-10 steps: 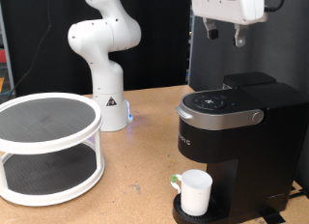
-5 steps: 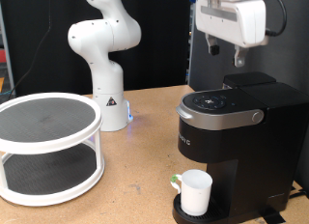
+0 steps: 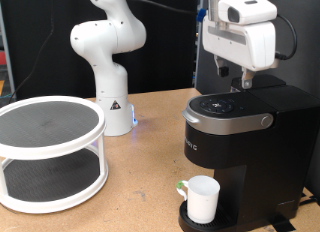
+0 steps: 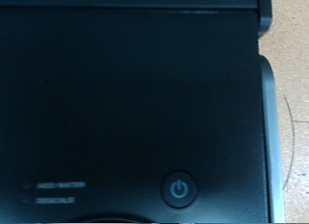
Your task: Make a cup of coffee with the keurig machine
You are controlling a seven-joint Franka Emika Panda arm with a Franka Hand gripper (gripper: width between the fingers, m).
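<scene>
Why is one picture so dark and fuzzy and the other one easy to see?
In the wrist view the camera sits very close over the black top of the keurig machine, so it looks dark and soft, with only the power button and two small labels showing faintly. The exterior view is evenly lit and sharp: the cup and gripper are plain.

Over the last second the white robot hand with its two dark fingers (image 3: 243, 79) has come down from the exterior view's top edge, closing on the round button panel (image 3: 222, 105) of the large matte black coffee maker (image 3: 247, 152).
</scene>
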